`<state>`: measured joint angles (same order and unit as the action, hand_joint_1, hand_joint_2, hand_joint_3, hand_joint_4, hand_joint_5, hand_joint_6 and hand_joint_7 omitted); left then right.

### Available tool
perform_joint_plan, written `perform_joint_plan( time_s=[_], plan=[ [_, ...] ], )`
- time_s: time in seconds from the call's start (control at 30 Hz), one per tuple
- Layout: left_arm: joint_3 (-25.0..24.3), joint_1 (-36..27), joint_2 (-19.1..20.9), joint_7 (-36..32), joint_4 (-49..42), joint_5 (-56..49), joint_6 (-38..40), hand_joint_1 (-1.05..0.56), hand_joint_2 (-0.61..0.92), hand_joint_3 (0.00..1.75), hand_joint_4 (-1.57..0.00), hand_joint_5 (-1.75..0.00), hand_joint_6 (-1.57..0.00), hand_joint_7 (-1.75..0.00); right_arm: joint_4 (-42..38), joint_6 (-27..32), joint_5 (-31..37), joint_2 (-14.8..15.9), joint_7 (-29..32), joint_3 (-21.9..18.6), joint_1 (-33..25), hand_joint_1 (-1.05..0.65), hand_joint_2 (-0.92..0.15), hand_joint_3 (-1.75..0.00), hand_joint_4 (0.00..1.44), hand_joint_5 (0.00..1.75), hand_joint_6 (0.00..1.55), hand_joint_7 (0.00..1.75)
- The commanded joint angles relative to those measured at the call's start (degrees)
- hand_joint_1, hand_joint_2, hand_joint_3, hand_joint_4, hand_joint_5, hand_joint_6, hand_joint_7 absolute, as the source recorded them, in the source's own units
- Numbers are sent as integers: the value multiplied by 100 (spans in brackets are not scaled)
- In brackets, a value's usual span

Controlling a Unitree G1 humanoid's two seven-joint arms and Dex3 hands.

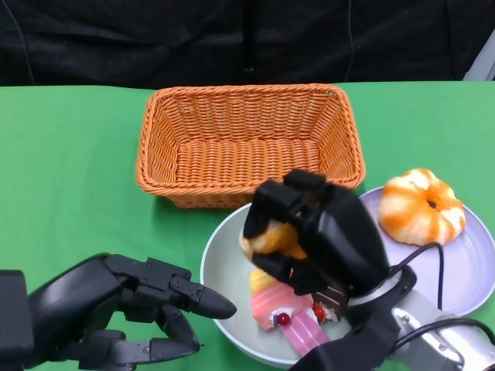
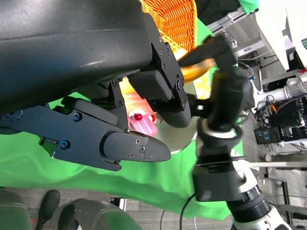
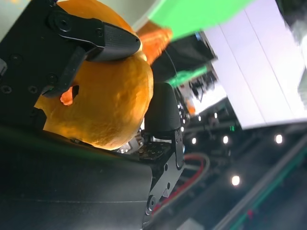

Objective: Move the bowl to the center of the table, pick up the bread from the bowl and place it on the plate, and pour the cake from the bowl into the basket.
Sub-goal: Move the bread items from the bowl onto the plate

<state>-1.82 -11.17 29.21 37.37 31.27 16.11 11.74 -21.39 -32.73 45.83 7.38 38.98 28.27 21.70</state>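
A pale bowl point(image 1: 213, 255) sits at the table's front centre, just before the wicker basket point(image 1: 247, 139). My right hand point(image 1: 325, 232) hovers over the bowl and grips an orange-yellow bread point(image 1: 272, 238); the right wrist view shows the bread point(image 3: 110, 105) clamped under black fingers point(image 3: 103, 40). Pink and yellow cake pieces point(image 1: 282, 309) lie in the bowl beneath it. My left hand point(image 1: 131, 305) is at the bowl's left rim with fingers apart and nothing in them. In the left wrist view the cake point(image 2: 141, 122) shows between the left hand's fingers point(image 2: 120, 143).
A lilac plate point(image 1: 472, 270) stands to the bowl's right and carries an orange-and-white bun point(image 1: 421, 205). The basket is empty. Green cloth covers the table, with bare cloth to the left of the basket. A black backdrop runs behind.
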Motion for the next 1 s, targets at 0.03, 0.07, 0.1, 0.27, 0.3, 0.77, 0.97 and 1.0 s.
perform_joint_plan(
  time_s=[0.03, 0.07, 0.1, 0.27, 0.3, 0.77, 0.97, 1.0],
  plan=[
    [-29, -1, 106, 51, 6, 31, 19, -42, 92, 21, -56, -105, -82, -29, 655, 38, -666, 127, -670, -316, -295, -20, -20, -163, 101, 175, 76, 175],
    [-31, 2, 105, 51, 3, 40, 25, -42, 92, 21, -56, -105, -82, -29, 798, 78, -794, 129, -864, -382, -362, -20, -19, -165, 101, 175, 76, 175],
    [-42, 0, 104, 60, -19, 46, 2, -42, 92, 21, -56, -105, -82, -29, 1136, 201, -1210, 134, -1245, -510, -528, -21, -19, -166, 101, 175, 75, 175],
    [-57, -4, 104, 74, -51, 50, -39, -44, 92, 21, -56, -105, -81, -29, 1798, 507, -1842, 39, -2091, -811, -871, -11, -7, -174, 99, 175, 76, 165],
    [-131, -11, 113, 67, -67, 76, -42, -44, 92, 21, -56, -105, -81, -29, 2048, 571, -2215, 50, -2312, -959, -963, -10, -7, -175, 99, 175, 76, 165],
    [-704, -167, 35, -76, 13, 26, -424, -41, 92, 22, -53, -103, -76, -29, 3460, 1194, -3391, 149, -3403, -2354, -1677, -9, -19, -175, 104, 175, 83, 160],
    [-870, -193, -102, -192, -93, -9, -767, -40, 92, 22, -54, -100, -75, -28, 3678, 1374, -3384, 210, -3415, -2902, -1840, -4, -21, -175, 105, 175, 83, 165],
    [-882, -195, -102, -200, -101, -16, -791, -39, 92, 22, -54, -100, -75, -28, 3677, 1390, -3370, 216, -3417, -2957, -1849, -3, -20, -175, 105, 175, 84, 165]
  ],
)
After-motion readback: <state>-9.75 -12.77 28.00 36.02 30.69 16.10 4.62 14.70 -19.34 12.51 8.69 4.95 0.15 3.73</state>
